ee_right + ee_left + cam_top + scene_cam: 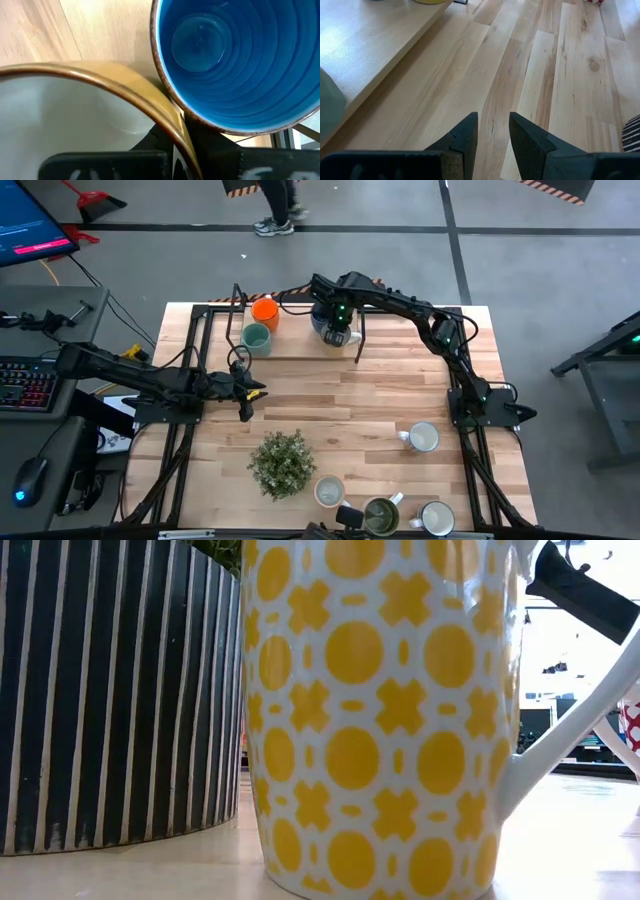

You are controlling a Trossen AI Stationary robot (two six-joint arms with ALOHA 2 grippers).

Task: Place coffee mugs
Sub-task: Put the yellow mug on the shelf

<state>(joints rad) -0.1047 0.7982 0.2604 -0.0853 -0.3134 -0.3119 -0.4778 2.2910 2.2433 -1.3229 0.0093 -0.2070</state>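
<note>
On the raised board at the table's far side stand an orange mug, a teal mug and a blue mug. My right gripper is there, shut on a white, gold-rimmed mug that sits right beside the blue mug. Near the table's front edge are white mugs and an olive-green mug. A yellow-patterned mug fills the low view. My left gripper hovers over bare table with its fingers a narrow gap apart. My right gripper holds the white mug by its wall at the rim, on the side facing the blue mug. It comes from above, pointing down. One dark finger shows outside the wall, between the two mugs. The other finger shows inside the mug, and the mug hides its own base.
A bushy potted plant stands at the table's near middle; its striped pot shows in the low view. The raised board's edge runs just ahead of my left gripper. Bare wood lies across the table's middle. A person's feet show beyond the far edge.
</note>
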